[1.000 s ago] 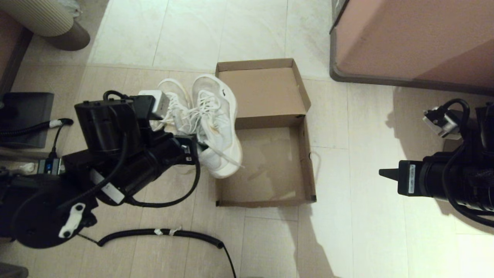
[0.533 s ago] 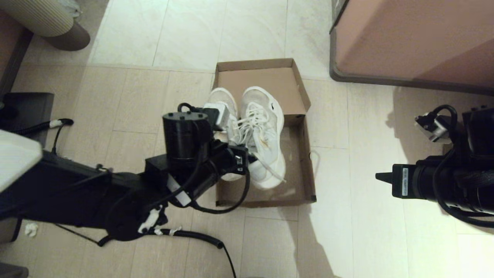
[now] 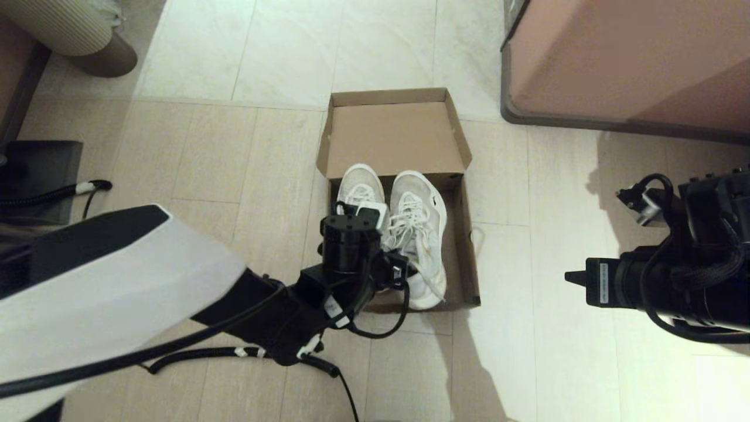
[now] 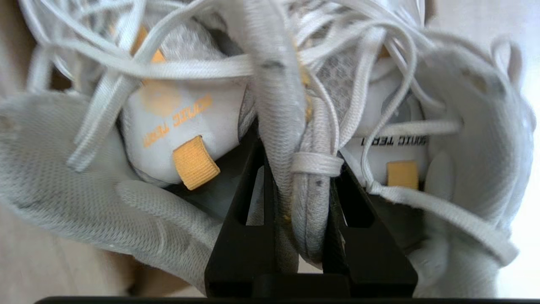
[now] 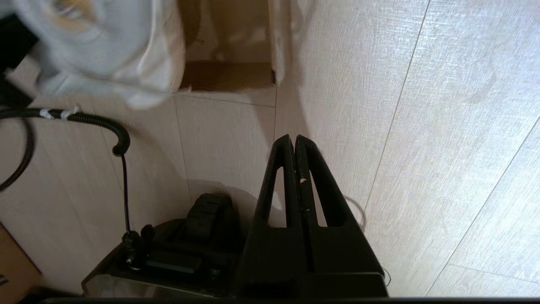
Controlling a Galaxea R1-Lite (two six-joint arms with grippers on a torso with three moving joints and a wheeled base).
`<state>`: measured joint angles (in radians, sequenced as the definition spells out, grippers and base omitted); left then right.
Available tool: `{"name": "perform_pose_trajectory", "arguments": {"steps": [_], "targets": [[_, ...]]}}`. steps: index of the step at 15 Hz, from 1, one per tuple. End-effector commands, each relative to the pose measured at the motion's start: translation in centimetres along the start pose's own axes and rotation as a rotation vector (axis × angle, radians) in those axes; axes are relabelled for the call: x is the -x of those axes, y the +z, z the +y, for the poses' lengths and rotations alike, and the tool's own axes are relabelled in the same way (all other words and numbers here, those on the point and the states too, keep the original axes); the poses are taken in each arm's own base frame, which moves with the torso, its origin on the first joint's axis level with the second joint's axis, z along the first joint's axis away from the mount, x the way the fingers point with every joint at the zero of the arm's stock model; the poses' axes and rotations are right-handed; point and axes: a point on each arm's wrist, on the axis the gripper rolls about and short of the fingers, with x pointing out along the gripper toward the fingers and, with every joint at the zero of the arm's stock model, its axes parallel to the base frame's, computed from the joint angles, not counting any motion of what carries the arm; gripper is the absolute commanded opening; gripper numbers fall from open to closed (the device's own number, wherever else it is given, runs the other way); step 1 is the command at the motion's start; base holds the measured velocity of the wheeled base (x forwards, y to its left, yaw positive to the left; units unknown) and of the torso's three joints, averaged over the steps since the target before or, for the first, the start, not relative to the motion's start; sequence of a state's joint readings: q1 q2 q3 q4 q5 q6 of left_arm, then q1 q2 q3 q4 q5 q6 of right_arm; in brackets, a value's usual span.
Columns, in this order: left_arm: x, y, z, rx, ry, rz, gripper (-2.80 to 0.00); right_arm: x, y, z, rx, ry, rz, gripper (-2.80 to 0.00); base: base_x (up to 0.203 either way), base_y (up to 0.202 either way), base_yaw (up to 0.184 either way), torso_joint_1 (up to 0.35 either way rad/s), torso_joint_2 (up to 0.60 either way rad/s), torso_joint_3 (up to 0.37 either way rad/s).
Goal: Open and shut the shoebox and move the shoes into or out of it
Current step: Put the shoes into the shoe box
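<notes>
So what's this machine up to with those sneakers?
The left gripper holds both shoes pinched together by their inner collars, jaws closed on them, over the open shoebox. The heels seem to reach past the box's near edge; whether they rest inside yet is unclear. The right gripper waits shut above the floor to the right.

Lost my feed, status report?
Left gripper shut on shoes, over open shoebox. Right gripper shut, parked right. Nothing blocking.
</notes>
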<state>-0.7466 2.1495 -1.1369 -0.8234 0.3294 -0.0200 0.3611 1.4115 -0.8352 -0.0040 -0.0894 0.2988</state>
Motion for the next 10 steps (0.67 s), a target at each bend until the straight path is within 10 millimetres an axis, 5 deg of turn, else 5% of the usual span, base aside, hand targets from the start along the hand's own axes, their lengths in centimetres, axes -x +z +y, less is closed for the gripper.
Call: {"name": "perform_pose_trajectory", "arguments": {"steps": [1, 7, 8, 10], "targets": [[-2.5, -2.6, 0.0, -0.005, 0.019, 0.024, -2.8, -0.5, -0.7, -0.1, 0.0, -0.005, 0.02, -2.8, 0.0, 0.0, 0.0, 0.0, 0.0, 0.0], [-5.6, -4.6, -0.2, 0.004, 0.033, 0.003, -2.8, -0.9, -1.9, -0.5, -0.002, 0.0, 0.031, -2.8, 0.0, 0.0, 0.0, 0.0, 0.0, 0.0], [-5.8, -4.6, -0.3, 0.004, 0.033, 0.001, 0.0, -0.8, -1.9, -0.5, -0.004, 0.0, 0.03, -2.8, 0.0, 0.0, 0.0, 0.0, 0.0, 0.0], [-6.0, -5.0, -0.3, 0.009, 0.035, -0.005, 0.0, -0.8, -2.0, -0.5, -0.003, -0.001, 0.033, -2.8, 0.0, 0.0, 0.0, 0.0, 0.0, 0.0]]}}
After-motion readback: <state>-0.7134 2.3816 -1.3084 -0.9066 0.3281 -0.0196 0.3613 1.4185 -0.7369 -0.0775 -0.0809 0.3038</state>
